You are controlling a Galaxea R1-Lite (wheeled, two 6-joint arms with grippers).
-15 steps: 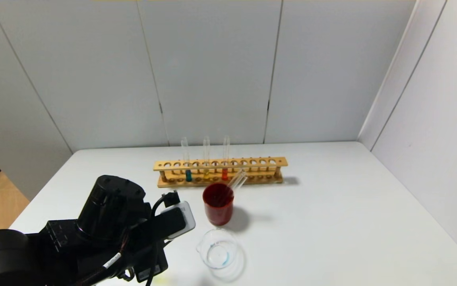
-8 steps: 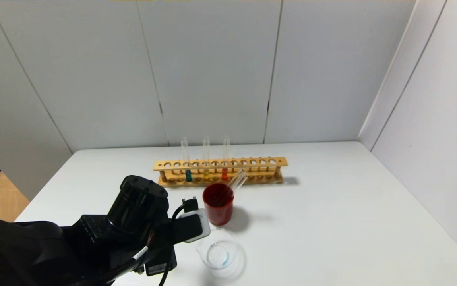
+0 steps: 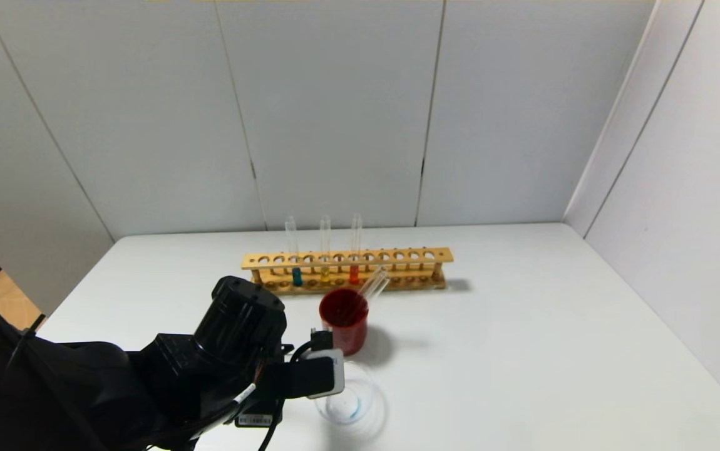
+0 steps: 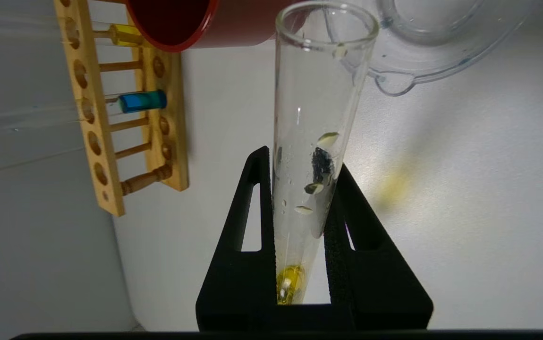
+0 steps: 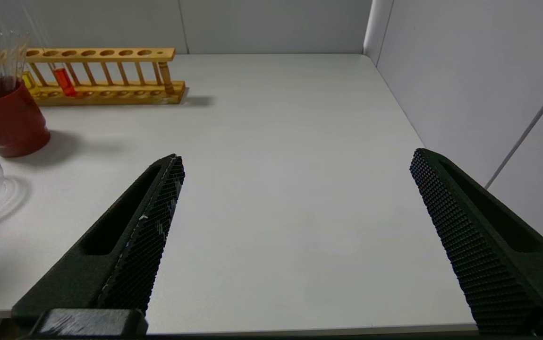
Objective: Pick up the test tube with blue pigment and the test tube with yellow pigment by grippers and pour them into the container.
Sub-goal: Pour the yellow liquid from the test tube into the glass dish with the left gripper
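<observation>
Left wrist view showed you the left gripper (image 4: 300,189) clenched on the slim clear yellow-tipped test tube (image 4: 316,141), its mouth near the squat clear glass beaker (image 4: 441,42), pouring unfinished, while the right gripper (image 5: 295,170) sat released.

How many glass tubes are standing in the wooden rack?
3. The blue-tipped tube stands nearest the rack's left end, the amber-yellow tube is next, and the orange-red tube is to its right. The other holes look empty.
</observation>
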